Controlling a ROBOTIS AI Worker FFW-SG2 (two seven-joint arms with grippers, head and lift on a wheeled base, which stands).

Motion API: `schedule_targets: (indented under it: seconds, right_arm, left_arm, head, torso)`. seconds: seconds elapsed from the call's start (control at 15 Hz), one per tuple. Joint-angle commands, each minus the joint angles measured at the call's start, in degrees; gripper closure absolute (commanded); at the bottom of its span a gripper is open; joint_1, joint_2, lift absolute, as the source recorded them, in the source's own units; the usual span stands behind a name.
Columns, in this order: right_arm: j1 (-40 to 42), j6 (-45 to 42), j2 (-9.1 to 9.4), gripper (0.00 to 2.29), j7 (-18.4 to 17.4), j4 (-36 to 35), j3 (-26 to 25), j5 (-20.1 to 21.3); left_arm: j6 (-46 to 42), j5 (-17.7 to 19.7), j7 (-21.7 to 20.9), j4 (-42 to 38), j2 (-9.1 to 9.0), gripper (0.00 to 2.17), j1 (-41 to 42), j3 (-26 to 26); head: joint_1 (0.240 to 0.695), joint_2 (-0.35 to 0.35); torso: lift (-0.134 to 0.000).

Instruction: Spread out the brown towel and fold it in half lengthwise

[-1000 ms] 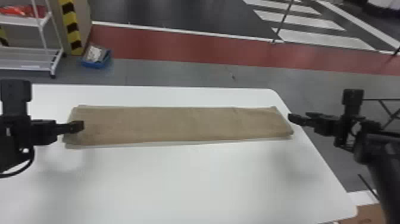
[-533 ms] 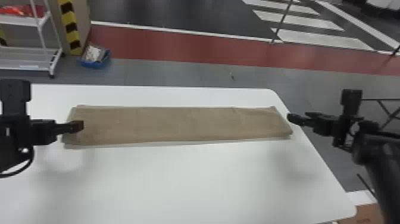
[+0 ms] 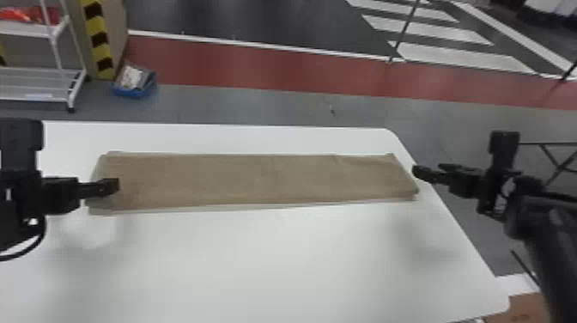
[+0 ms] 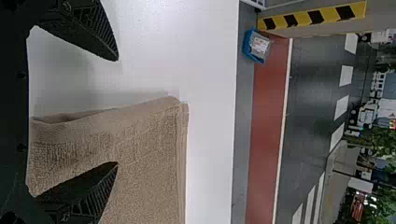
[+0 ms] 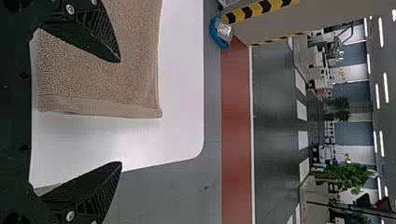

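Brown towel (image 3: 257, 178) lay in a long, narrow strip across the middle of the head view, on the white table (image 3: 279, 266). The left gripper (image 4: 116, 111) was over its left end, the right gripper (image 5: 121, 112) near its right end; both had their fingers apart, clamped on nothing. The lengthwise fold looked made, so the sound move was probably to raise both straight up before drawing back, lest a tip drag the top layer. The left likely needed more care. Any edge-truing called for light pats, not pinches.
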Motion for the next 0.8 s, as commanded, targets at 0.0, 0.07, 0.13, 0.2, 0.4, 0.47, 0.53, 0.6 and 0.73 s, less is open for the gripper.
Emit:
schedule_targets:
  seconds: [0.0,0.07,0.13,0.2,0.4,0.47,0.53,0.6,0.73]
  right_arm:
    - [0.0,0.0,-0.01,0.11,0.1,0.0,0.0,0.0]
    - [0.0,0.0,-0.01,0.11,0.1,0.0,0.0,0.0]
    - [0.1,0.0,-0.01,0.11,0.2,0.0,0.0,0.0]
    - [0.1,-0.2,-0.01,0.11,0.2,0.0,0.0,0.0]
    - [0.1,-0.2,-0.18,0.11,0.2,0.0,0.0,0.0]
    - [0.1,-0.2,-0.27,0.11,0.3,0.0,0.0,0.0]
    - [0.1,0.0,-0.27,0.11,0.3,0.0,0.0,0.0]
    - [0.2,0.0,-0.27,0.11,0.4,0.0,0.0,0.0]
    - [0.2,0.0,-0.36,0.11,0.4,0.0,-0.1,-0.1]
  left_arm:
    - [0.2,-0.1,0.2,-0.7,0.0,0.11,0.3,-0.2]
    - [0.4,-0.1,0.2,-0.9,0.0,0.11,0.4,-0.3]
    - [0.7,-0.1,0.2,-1.0,0.0,0.11,0.4,-0.3]
    - [0.9,-0.1,0.2,-1.1,0.0,0.12,0.5,-0.4]
    - [0.9,-0.1,0.3,-1.3,-0.09,0.15,0.7,-0.6]
    - [0.9,-0.2,0.4,-1.3,-0.09,0.15,0.6,-0.6]
    - [0.9,-0.2,0.4,-1.2,-0.17,0.15,0.6,-0.7]
    - [0.9,-0.5,0.4,-1.2,-0.17,0.15,0.6,-0.7]
    - [0.9,-0.5,0.4,-1.2,-0.17,0.15,0.5,-0.7]
  head:
    - [0.695,-0.269]
    - [0.695,-0.27]
    - [0.695,-0.27]
    - [0.695,-0.271]
    - [0.695,-0.274]
    - [0.695,-0.275]
    - [0.695,-0.277]
    - [0.695,-0.278]
    - [0.695,-0.279]
  torso:
    - [-0.128]
    - [-0.128]
    - [-0.128]
    - [-0.128]
    - [-0.128]
    - [-0.128]
    - [-0.128]
    - [-0.128]
    - [-0.128]
